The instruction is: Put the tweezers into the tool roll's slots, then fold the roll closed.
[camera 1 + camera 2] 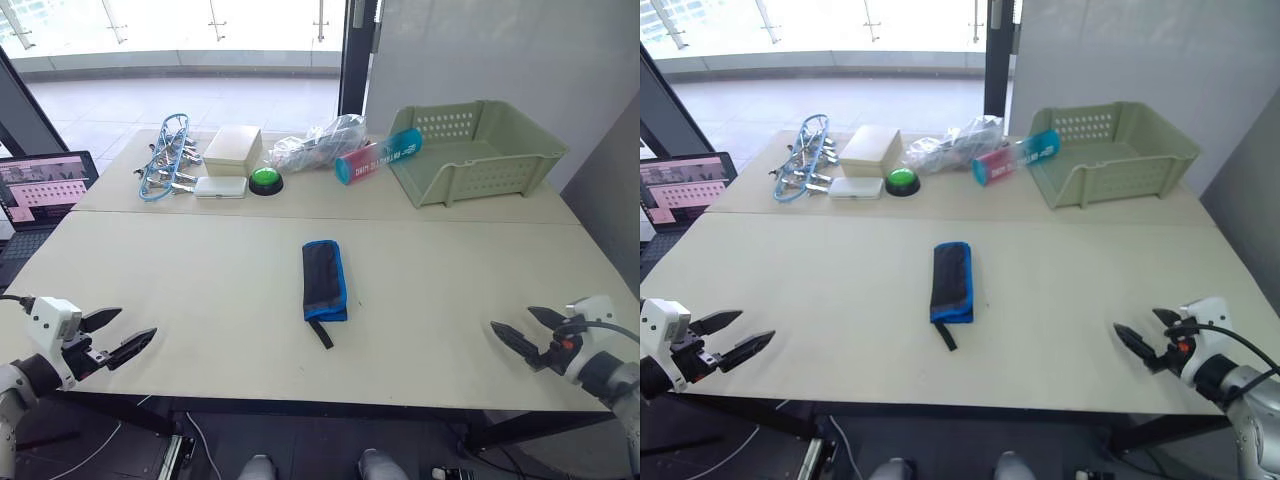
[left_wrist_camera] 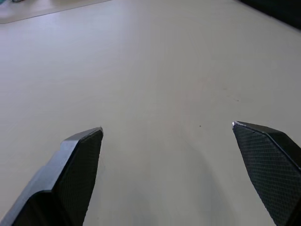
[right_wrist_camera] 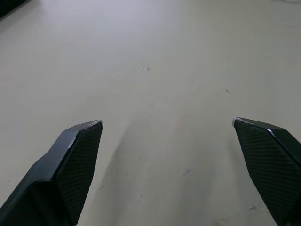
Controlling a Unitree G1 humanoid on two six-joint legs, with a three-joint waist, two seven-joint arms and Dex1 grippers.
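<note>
Nearest us, our left tool (image 1: 133, 332) and right tool (image 1: 512, 325) hang released over the near edge of the surface (image 1: 200, 290), both empty. The tool roll (image 1: 324, 279) lies folded shut mid-surface, well apart from both, strap toward us.

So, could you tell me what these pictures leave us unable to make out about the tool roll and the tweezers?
- The tool roll lies folded shut in both eye views, so its own fabric hides the slots.
- Whether the tweezers are inside: hidden by the same fold.
- How the strap is fastened: too small to tell.
- The clear plastic bag at the far edge: contents too small and crumpled to identify.
</note>
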